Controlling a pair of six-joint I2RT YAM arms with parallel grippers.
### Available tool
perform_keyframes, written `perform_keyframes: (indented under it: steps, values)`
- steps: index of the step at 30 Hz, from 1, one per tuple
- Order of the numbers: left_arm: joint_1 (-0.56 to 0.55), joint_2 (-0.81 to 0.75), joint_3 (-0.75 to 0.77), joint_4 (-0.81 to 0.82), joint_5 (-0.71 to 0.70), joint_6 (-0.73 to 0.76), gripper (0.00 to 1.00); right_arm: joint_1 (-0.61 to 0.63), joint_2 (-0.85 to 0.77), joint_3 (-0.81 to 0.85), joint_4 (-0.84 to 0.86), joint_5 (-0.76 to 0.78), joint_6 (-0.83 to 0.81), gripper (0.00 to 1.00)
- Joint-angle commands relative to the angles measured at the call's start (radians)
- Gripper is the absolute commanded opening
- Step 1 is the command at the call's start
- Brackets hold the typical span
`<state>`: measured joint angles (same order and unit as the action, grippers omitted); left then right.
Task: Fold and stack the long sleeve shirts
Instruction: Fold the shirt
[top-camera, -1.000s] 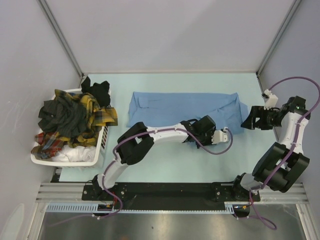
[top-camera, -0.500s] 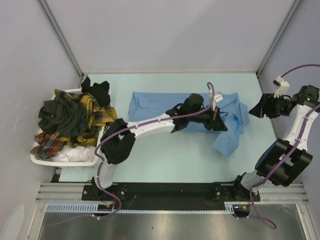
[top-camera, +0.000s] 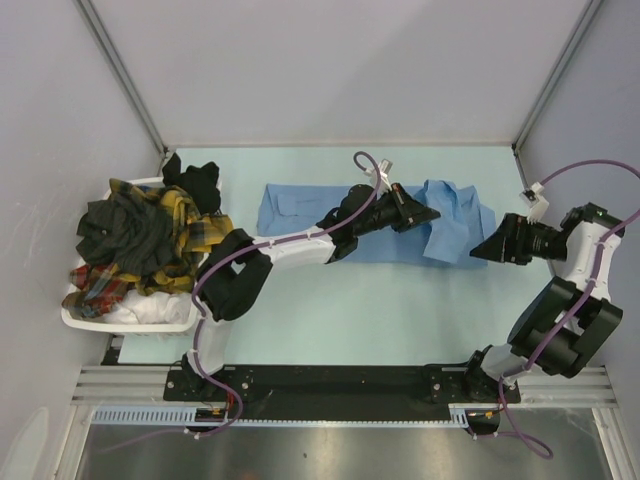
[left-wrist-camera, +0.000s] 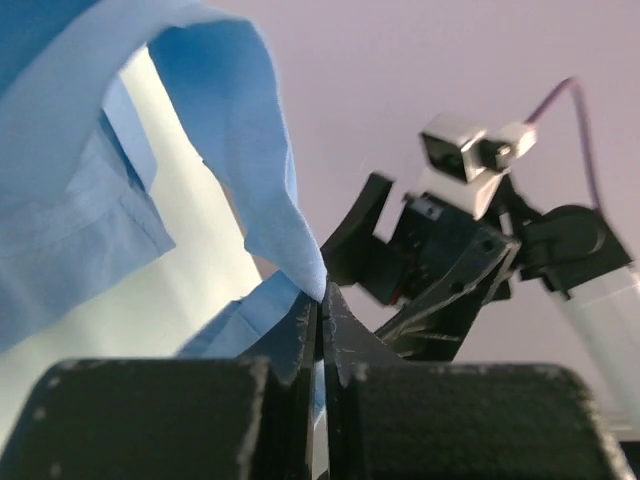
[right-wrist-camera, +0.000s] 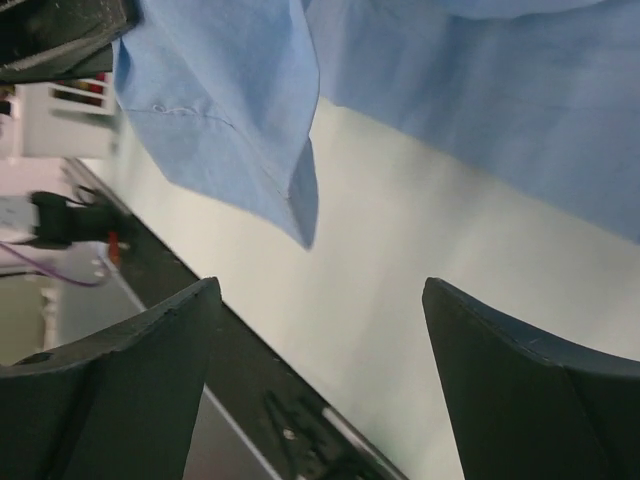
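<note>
One light blue shirt (top-camera: 300, 212) lay stretched left-to-right on our tabletop (top-camera: 330, 300). We saw our left end effector (top-camera: 426, 213) pinched on a lifted fold; our right end effector (top-camera: 484, 250) gaped empty, just beside the shirt's right end.

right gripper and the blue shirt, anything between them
Only bare table lies between the open right gripper and the light blue shirt, seen in the right wrist view.

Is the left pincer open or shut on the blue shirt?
Shut on it. In the left wrist view the left pincer has its jaws pressed together, with an edge of the light blue shirt pinched between them.
</note>
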<state>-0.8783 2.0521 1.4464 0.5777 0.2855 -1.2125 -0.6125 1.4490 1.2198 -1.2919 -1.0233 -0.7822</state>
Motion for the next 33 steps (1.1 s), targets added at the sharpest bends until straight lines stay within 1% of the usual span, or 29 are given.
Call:
perform_keyframes:
  steps: [1, 2, 3, 5, 9, 11, 12, 14, 15, 16, 17, 19, 20, 21, 23, 25, 26, 28, 29, 30, 31, 32, 33]
  values:
    - [0.001, 0.000, 0.028, 0.062, -0.065, -0.082, 0.04, 0.020, 0.010, -0.040, 0.051, -0.170, 0.139, 0.89]
    - [0.001, 0.003, 0.028, 0.068, -0.068, -0.082, 0.04, 0.025, 0.020, -0.064, 0.086, -0.191, 0.229, 0.91]
    - [0.002, 0.003, 0.034, 0.070, -0.071, -0.082, 0.04, 0.039, 0.027, -0.074, 0.141, -0.210, 0.257, 0.94]
    - [0.005, 0.011, 0.040, 0.071, -0.072, -0.076, 0.04, 0.068, 0.053, -0.095, 0.187, -0.228, 0.325, 0.95]
    - [0.013, 0.020, 0.049, 0.071, -0.085, -0.067, 0.03, 0.126, 0.089, -0.112, 0.218, -0.287, 0.357, 0.92]
    - [0.015, 0.032, 0.055, 0.071, -0.078, -0.070, 0.03, 0.178, 0.088, -0.124, 0.279, -0.242, 0.414, 0.91]
    - [0.013, 0.037, 0.063, 0.070, -0.078, -0.071, 0.04, 0.189, 0.068, -0.158, 0.378, -0.222, 0.511, 0.90]
    - [0.013, 0.043, 0.068, 0.070, -0.072, -0.067, 0.03, 0.194, 0.042, -0.202, 0.497, -0.195, 0.619, 0.87]
    - [0.015, 0.043, 0.068, 0.071, -0.074, -0.065, 0.03, 0.194, 0.030, -0.232, 0.599, -0.184, 0.661, 0.79]
    - [0.015, 0.043, 0.068, 0.073, -0.074, -0.065, 0.03, 0.194, 0.012, -0.239, 0.635, -0.170, 0.714, 0.72]
    - [0.015, 0.042, 0.066, 0.073, -0.075, -0.065, 0.03, 0.194, 0.007, -0.244, 0.663, -0.163, 0.734, 0.55]
    - [0.016, 0.037, 0.058, 0.076, -0.071, -0.067, 0.03, 0.194, 0.001, -0.237, 0.718, -0.152, 0.774, 0.29]
    - [0.016, 0.036, 0.054, 0.077, -0.069, -0.067, 0.03, 0.191, -0.001, -0.230, 0.724, -0.152, 0.776, 0.13]
    - [0.019, 0.031, 0.048, 0.076, -0.069, -0.068, 0.03, 0.189, -0.004, -0.218, 0.721, -0.146, 0.775, 0.00]
    - [0.021, 0.023, 0.037, 0.079, -0.066, -0.064, 0.05, 0.181, -0.018, -0.191, 0.715, -0.144, 0.759, 0.00]
    - [0.030, 0.007, 0.017, 0.091, -0.055, -0.042, 0.11, 0.171, -0.029, -0.161, 0.652, -0.126, 0.718, 0.00]
    - [0.033, -0.001, 0.006, 0.106, -0.049, -0.032, 0.26, 0.168, -0.035, -0.119, 0.623, -0.118, 0.656, 0.00]
    - [0.059, -0.038, -0.047, 0.122, 0.000, 0.019, 0.39, 0.160, -0.039, -0.068, 0.510, -0.086, 0.574, 0.00]
    - [0.088, -0.059, -0.072, 0.137, 0.027, 0.051, 0.48, 0.161, -0.036, -0.013, 0.399, -0.068, 0.522, 0.00]
    - [0.108, -0.078, -0.117, 0.131, 0.117, 0.135, 0.51, 0.168, -0.033, 0.016, 0.347, -0.032, 0.405, 0.00]
    - [0.127, -0.128, -0.133, 0.063, 0.160, 0.195, 0.55, 0.175, -0.033, 0.041, 0.300, -0.009, 0.346, 0.00]
    - [0.165, -0.157, -0.148, 0.010, 0.206, 0.338, 0.56, 0.186, -0.032, 0.085, 0.210, 0.018, 0.289, 0.00]
    - [0.183, -0.191, -0.191, -0.031, 0.242, 0.426, 0.56, 0.198, -0.027, 0.104, 0.165, 0.084, 0.159, 0.00]
